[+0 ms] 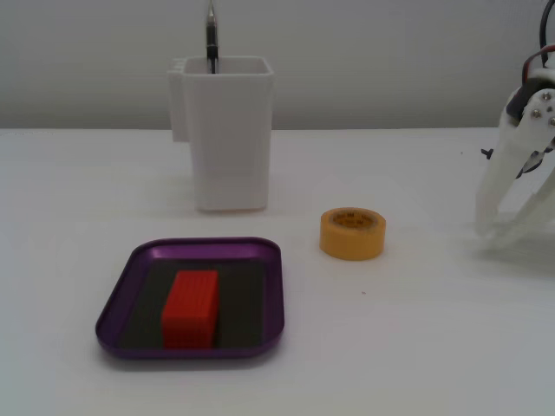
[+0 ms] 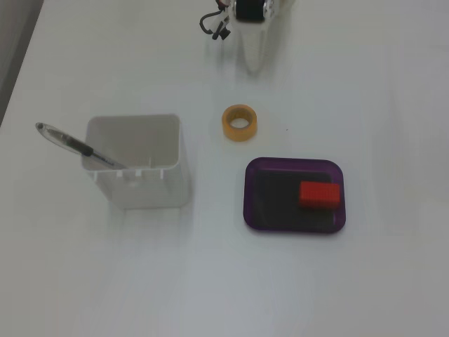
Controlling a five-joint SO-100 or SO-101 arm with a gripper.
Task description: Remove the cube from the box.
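The cube [image 1: 191, 308] lies flat on the dark bottom of the box [image 1: 121, 295], untouched. The gripper [image 1: 503, 227] rests near the desk [image 1: 416, 347] edge, well apart from the box; its white fingers are shut.

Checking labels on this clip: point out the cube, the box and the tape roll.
cube [image 1: 191, 299], fixed view, its top face.
box [image 2: 250, 210], fixed view, purple rim at its left edge.
tape roll [image 1: 351, 241], fixed view, its outer yellow wall.
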